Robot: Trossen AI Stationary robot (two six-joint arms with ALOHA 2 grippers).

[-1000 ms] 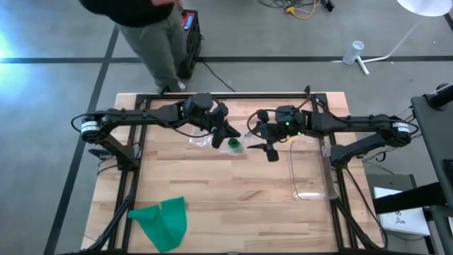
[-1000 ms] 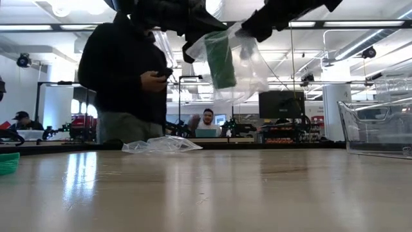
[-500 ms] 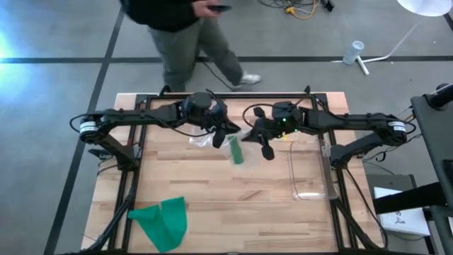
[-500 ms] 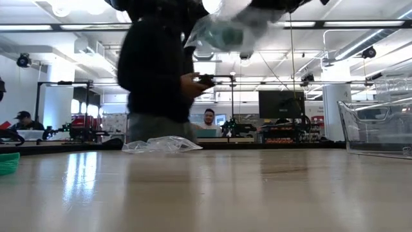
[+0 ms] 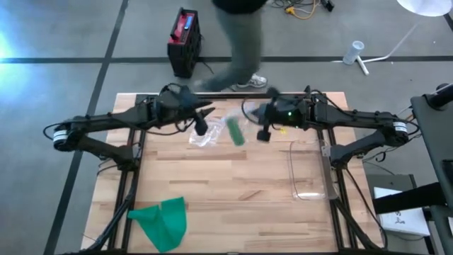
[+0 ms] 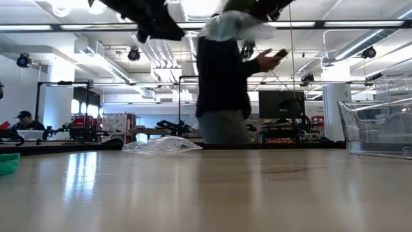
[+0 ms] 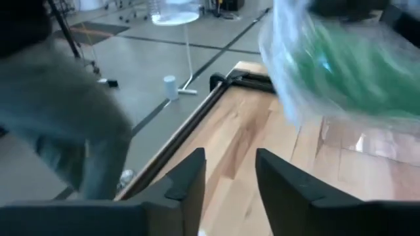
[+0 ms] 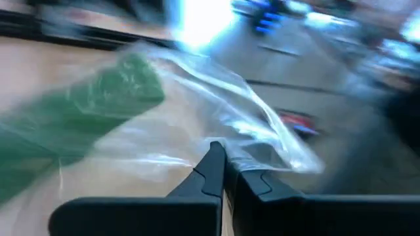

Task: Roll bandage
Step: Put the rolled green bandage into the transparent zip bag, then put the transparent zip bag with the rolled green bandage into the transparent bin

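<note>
My right claw point(image 5: 263, 133) is clenched on the clear bag point(image 8: 216, 124), with the green bandage roll point(image 5: 235, 132) hanging inside it, above the table point(image 5: 233, 184). My left claw point(image 5: 201, 127) sits just beside it, fingers point(image 7: 187, 183) parted and empty. The bag blurs; a person point(image 6: 225, 84) blocks the room behind. Another green bandage point(image 5: 161, 221) lies at the near-left corner.

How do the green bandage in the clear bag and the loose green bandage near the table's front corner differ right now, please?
The bagged bandage is a compact roll inside a clear plastic bag; the loose bandage lies unrolled and crumpled. The bagged one hangs above the table, the bag pinched in the shut right gripper; the loose one rests on the table, untouched. The bagged one is at the back, the loose one front-left. Both are green.
</note>
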